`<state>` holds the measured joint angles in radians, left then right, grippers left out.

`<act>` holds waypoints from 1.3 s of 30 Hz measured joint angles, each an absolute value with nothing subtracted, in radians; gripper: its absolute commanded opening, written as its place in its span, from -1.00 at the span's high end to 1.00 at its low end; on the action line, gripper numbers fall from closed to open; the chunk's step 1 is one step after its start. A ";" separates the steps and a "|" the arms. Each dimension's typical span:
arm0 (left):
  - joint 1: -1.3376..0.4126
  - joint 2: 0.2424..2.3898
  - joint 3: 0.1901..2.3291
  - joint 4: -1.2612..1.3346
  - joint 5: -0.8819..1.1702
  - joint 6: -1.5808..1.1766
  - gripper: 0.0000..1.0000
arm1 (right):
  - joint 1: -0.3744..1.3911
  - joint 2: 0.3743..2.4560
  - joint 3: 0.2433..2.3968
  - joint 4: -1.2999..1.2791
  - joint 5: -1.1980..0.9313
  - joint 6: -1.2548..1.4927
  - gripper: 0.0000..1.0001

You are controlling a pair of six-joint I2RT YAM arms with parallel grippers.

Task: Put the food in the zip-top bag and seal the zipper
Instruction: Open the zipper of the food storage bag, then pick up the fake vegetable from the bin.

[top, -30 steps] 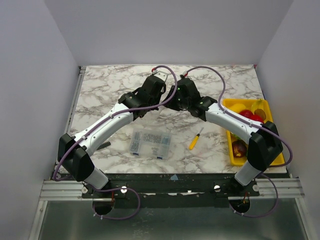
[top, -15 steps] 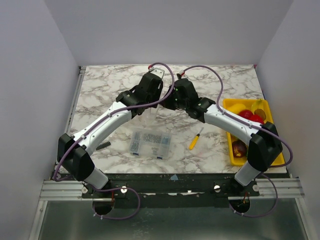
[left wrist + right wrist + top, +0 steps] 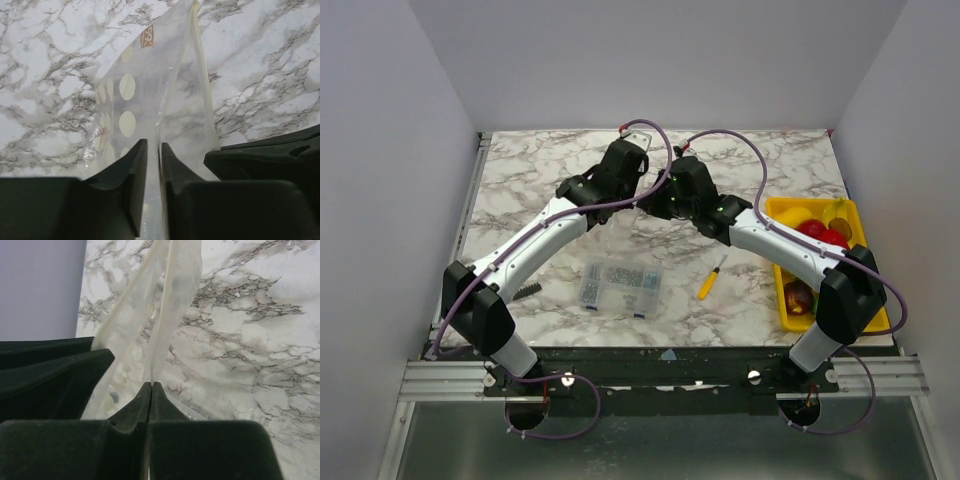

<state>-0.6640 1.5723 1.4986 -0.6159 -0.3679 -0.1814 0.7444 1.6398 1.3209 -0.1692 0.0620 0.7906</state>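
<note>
The zip-top bag [image 3: 150,90], see-through with pale dots, hangs between both grippers above the marble table's back middle. My right gripper [image 3: 151,383] is shut on the bag's [image 3: 167,315] rim, where a narrow clear strip, the zipper [image 3: 183,408], runs off to the right of the fingers. My left gripper [image 3: 153,144] is open by a narrow gap, with the bag's edge passing between its fingers. In the top view the two gripper heads meet nose to nose and hide the bag. The food [image 3: 812,228], red, yellow and dark pieces, lies in a yellow tray [image 3: 865,270] at the right.
A clear compartment box [image 3: 620,285] of small metal parts lies near the front middle. A yellow-handled screwdriver [image 3: 710,278] is to its right. A small dark object [image 3: 525,292] sits beside the left arm. Grey walls close in the table on three sides.
My right gripper has shut on the bag's rim. My left gripper, shut a second ago, now stands slightly apart round the bag's edge. The left head shifted a little towards the back.
</note>
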 measured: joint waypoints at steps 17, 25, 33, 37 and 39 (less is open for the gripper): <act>-0.572 1.415 1.343 -0.616 -0.369 -0.181 1.00 | 0.745 1.687 1.472 -0.324 0.046 0.687 0.06; -0.560 1.428 1.341 -0.633 -0.368 -0.214 1.00 | 0.746 1.602 1.544 -0.485 0.090 0.641 -0.37; -0.534 1.444 1.353 -0.646 -0.336 -0.248 1.00 | 0.720 1.379 1.409 -0.670 0.477 0.673 -0.64; -0.534 1.446 1.359 -0.659 -0.307 -0.253 1.00 | 0.559 1.325 1.314 -0.754 0.578 0.717 -0.75; -0.534 1.446 1.363 -0.660 -0.294 -0.255 1.00 | 0.445 1.322 1.275 -0.780 0.606 0.742 -0.85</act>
